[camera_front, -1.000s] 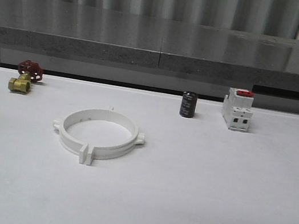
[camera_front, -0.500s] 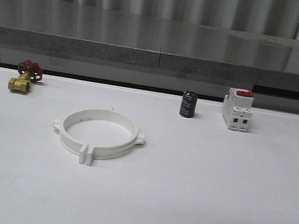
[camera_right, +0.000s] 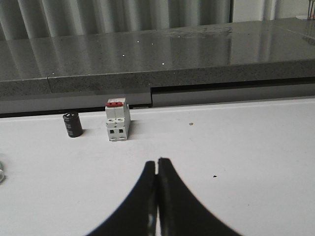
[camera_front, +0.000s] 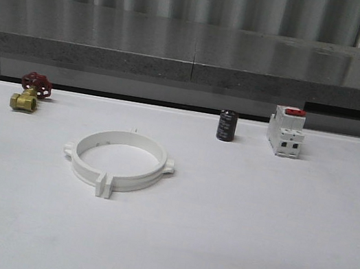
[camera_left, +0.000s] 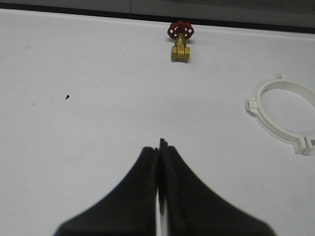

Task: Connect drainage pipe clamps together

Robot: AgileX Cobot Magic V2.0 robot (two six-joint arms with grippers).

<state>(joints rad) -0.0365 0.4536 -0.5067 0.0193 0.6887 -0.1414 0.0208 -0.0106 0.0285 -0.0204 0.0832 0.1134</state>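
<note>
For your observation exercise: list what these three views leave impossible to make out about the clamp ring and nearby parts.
- Drainage pipe clamps, front view: whether the tabs are locked is too small to tell.
- The same ring in the left wrist view: its far side is cut off by the picture edge.
- Black cylinder, front view: label too small to read.

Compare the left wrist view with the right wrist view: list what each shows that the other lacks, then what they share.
Left wrist view: the brass valve with its red handwheel, most of the drainage pipe clamps forming a ring, and the shut left gripper.
Right wrist view: the black capacitor, the white breaker with a red top, the grey ledge, and the shut right gripper.
Shared: the white table.
</note>
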